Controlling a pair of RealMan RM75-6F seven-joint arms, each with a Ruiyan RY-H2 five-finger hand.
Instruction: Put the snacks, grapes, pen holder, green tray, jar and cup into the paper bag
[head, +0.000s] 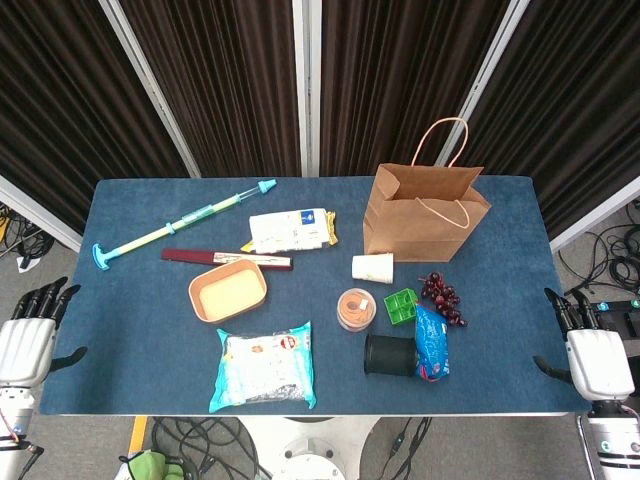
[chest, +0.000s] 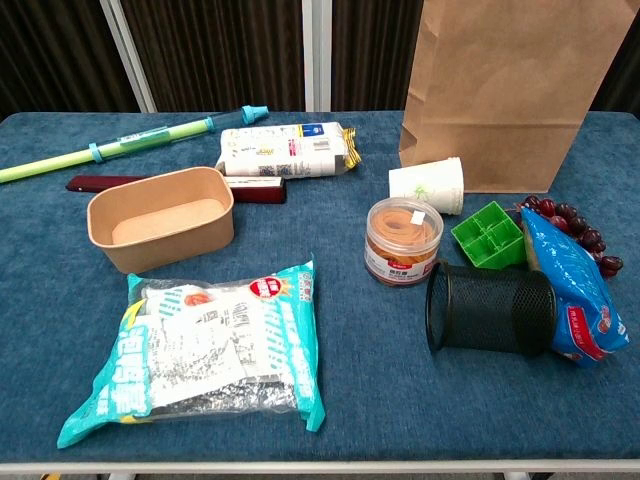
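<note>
Six task items lie clustered at the right of the table (head: 130, 330), near the upright, open-mouthed paper bag (head: 420, 215), which judged from this layout keeps transfers short. Cup (head: 372, 267) lies on its side just before the bag; jar (head: 356, 309) stands beside green tray (head: 401, 305); grapes (head: 442, 297) lie right of the tray; pen holder (head: 390, 355) lies on its side touching the blue snacks (head: 432, 345). Nothing is yet bagged. Left hand (head: 28, 335) and right hand (head: 592, 350) rest off the table's near corners, well apart from all items, fingers extended and apart, holding nothing; the chest view shows neither
</note>
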